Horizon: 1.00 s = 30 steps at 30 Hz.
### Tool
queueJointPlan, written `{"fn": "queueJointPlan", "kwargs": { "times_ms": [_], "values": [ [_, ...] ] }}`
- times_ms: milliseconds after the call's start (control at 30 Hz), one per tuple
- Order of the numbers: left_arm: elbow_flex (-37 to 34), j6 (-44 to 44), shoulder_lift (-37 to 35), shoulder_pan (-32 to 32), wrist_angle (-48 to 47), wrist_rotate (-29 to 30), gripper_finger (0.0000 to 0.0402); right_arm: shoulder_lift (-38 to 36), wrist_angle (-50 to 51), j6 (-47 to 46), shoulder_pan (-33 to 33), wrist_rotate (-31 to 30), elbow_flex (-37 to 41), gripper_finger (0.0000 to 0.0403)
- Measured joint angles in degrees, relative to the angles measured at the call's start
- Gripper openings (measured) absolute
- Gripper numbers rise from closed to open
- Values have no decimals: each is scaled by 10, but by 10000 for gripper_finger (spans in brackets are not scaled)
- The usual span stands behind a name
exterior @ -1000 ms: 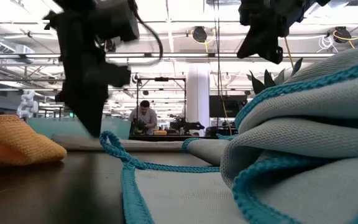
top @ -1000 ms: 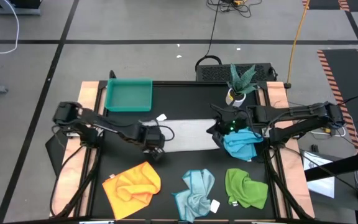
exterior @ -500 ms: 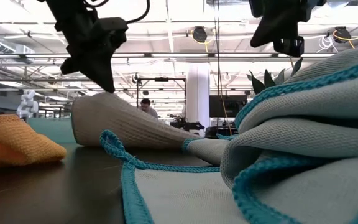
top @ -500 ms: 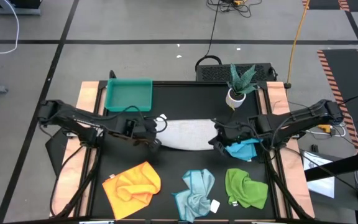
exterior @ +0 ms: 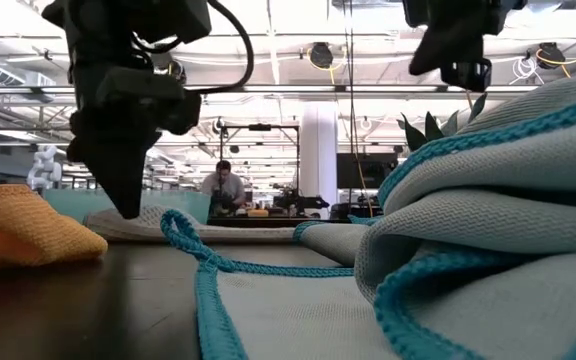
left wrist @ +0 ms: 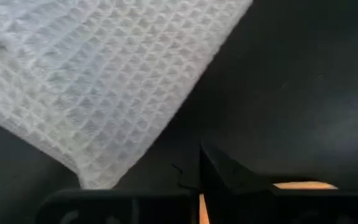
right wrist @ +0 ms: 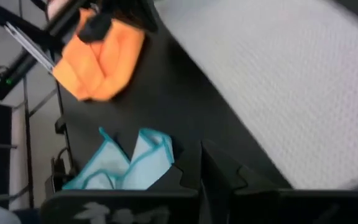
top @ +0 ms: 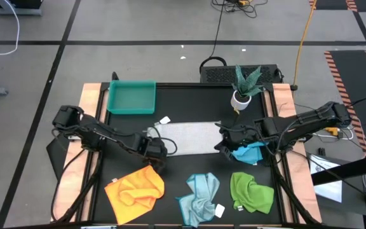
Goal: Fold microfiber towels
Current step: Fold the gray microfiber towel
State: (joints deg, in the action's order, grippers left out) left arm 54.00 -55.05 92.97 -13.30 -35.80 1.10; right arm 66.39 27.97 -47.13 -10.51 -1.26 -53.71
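The white-grey towel (top: 186, 137) lies flat as a long strip at the table's middle, and shows as waffle weave in the left wrist view (left wrist: 98, 81). My left gripper (top: 157, 156) points down, shut, over bare table just off that towel's near left corner (exterior: 128, 212). My right gripper (top: 223, 145) hangs shut above the strip's right end, beside the crumpled bright blue towel (top: 250, 152). Along the near edge lie the yellow-orange towel (top: 135, 189), the pale blue towel (top: 199, 194) and the green towel (top: 251, 193), all crumpled.
A teal tray (top: 131, 97) stands at the far left of the table. A potted plant (top: 243, 86) stands at the far right. Bare black table shows between the white-grey towel and the three near towels.
My left gripper drew the white-grey towel's left end up and toward the table's left, then came back down toward the near edge. The raised end has dropped, and the towel lies flat again. My right gripper has shifted a little toward the near edge.
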Motion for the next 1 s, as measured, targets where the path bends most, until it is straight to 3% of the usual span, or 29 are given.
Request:
{"fn": "queueJointPlan", "kwargs": {
  "times_ms": [167, 333, 533, 1000],
  "values": [
    [1, -2, -48, 10, -26, 51, 26, 0, 29, -15, 0, 13, 0, 2],
    [1, 11, -85, 36, -116, 133, 31, 6, 18, -14, 1, 13, 0, 4],
    [0, 25, -86, 82, -218, 111, 43, 7, 1, -15, 9, 12, 0, 4],
    [0, 162, -58, 150, -210, 114, 145, 7, -3, 5, 22, 13, 0, 4]
  ]
}}
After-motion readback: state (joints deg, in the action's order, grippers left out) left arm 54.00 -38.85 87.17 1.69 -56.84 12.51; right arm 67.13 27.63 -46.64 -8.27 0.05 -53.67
